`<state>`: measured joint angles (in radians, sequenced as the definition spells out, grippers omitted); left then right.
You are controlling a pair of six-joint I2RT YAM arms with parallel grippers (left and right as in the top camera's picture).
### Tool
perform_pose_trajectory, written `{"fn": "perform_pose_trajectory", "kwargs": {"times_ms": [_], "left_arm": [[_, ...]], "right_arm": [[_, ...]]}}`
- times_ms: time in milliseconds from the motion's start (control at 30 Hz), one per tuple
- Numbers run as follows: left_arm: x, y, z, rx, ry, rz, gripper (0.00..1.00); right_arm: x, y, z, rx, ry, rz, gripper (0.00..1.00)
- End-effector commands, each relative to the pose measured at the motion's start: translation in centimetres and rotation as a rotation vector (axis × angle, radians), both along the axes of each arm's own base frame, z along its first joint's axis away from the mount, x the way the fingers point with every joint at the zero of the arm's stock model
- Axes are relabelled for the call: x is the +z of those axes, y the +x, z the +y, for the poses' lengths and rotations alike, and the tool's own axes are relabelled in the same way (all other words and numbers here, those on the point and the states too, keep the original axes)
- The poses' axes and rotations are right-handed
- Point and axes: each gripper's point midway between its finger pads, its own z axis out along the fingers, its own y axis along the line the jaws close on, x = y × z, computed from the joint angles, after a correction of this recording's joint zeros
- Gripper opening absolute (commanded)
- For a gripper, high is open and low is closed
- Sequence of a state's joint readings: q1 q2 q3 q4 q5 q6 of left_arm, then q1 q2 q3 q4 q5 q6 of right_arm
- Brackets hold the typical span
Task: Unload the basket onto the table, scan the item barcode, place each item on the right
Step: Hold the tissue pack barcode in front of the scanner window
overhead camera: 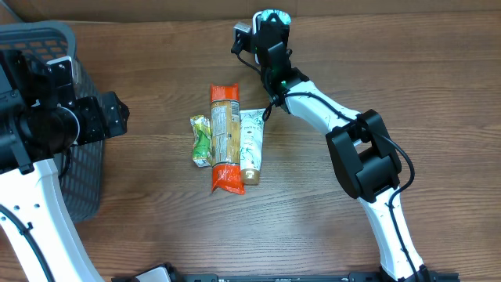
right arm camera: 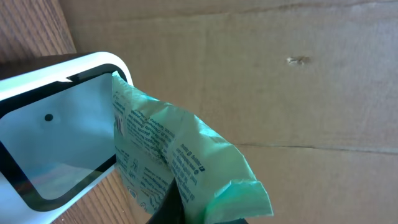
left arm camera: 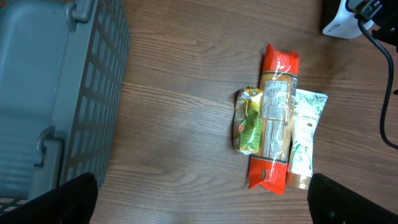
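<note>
Fingers (right arm camera: 177, 205) of the right hand (overhead camera: 271, 23) are clenched on a pale green packet (right arm camera: 180, 155), pinching it by its lower edge so that the crinkled film stands up above them. The printed face of the packet is turned toward the scanner (right arm camera: 56, 143), a white-framed window just beside it on the left of the wrist view. One corner of the packet overlaps the frame, though I cannot tell whether the two touch. Plain brown cardboard (right arm camera: 280, 93) fills the space behind them. From overhead this all sits at the far edge of the tabletop (overhead camera: 156, 227), with the right arm stretched out across it to get there.

Well apart from that, in the middle of the tabletop, three more items lie side by side and touching. An orange-ended packet (overhead camera: 225, 137) is the longest, with a small green pouch (overhead camera: 202, 141) against one side and a white tube (overhead camera: 251, 145) against the other, its cap pointing toward the near edge.

Further out, the left hand (overhead camera: 121, 116) hangs above the wood with its fingers spread wide and nothing between them. It sits just beside a grey slatted basket (overhead camera: 47, 47) that stands at the left edge of the tabletop.
</note>
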<state>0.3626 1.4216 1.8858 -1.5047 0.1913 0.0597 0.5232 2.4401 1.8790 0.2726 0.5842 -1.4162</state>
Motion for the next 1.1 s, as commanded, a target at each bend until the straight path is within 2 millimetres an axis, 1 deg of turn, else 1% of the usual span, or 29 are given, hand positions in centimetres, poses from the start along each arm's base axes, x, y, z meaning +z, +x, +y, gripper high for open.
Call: {"fn": "perform_pose_trajectory", "kwargs": {"times_ms": [0,133,233,333,467,533,667,767,867,967,1000,1033,1067], "left_arm": [[0.1,0.1,0.0,-0.017,0.003,-0.003,0.99],[0.1,0.1,0.0,-0.017,0.003,-0.002,1.0],[0.1,0.1,0.0,-0.017,0.003,-0.002,1.0],[0.1,0.1,0.0,-0.017,0.003,-0.002,1.0],[0.1,0.1,0.0,-0.017,0.003,-0.002,1.0],[0.1,0.1,0.0,-0.017,0.003,-0.002,1.0],[0.1,0.1,0.0,-0.017,0.003,-0.002,0.99],[0.1,0.1,0.0,-0.017,0.003,-0.002,1.0],[0.1,0.1,0.0,-0.017,0.003,-0.002,1.0],[0.1,0.1,0.0,-0.017,0.003,-0.002,1.0],[0.1,0.1,0.0,-0.017,0.003,-0.002,1.0],[0.1,0.1,0.0,-0.017,0.003,-0.002,1.0],[0.1,0.1,0.0,-0.017,0.003,-0.002,1.0]], "right_arm": [[-0.6,0.2,-0.3,0.001,-0.019,0.027,0.04],[-2.7,-0.4,-0.3,0.013,-0.062,0.111,0.04],[-2.2,-0.4,0.1,0.013,-0.056,0.092,0.04],[0.1,-0.1,0.4,-0.012,-0.016,-0.004,0.04],[3.7,0.0,0.6,-0.027,-0.053,-0.138,0.04],[5.1,-0.2,0.7,-0.034,-0.056,-0.177,0.04],[6.5,-0.7,1.0,-0.037,-0.051,-0.187,0.04],[7.5,-1.0,0.6,-0.053,-0.051,-0.182,0.04],[8.1,-1.8,0.5,-0.046,-0.051,-0.115,0.04],[9.2,-3.2,0.5,-0.012,0.014,-0.025,0.04],[9.9,-3.6,0.2,-0.007,0.046,-0.007,0.04],[11.1,-4.2,0.0,-0.006,0.092,0.002,0.04],[13.1,-4.9,-0.6,-0.016,0.15,-0.012,0.04]]}}
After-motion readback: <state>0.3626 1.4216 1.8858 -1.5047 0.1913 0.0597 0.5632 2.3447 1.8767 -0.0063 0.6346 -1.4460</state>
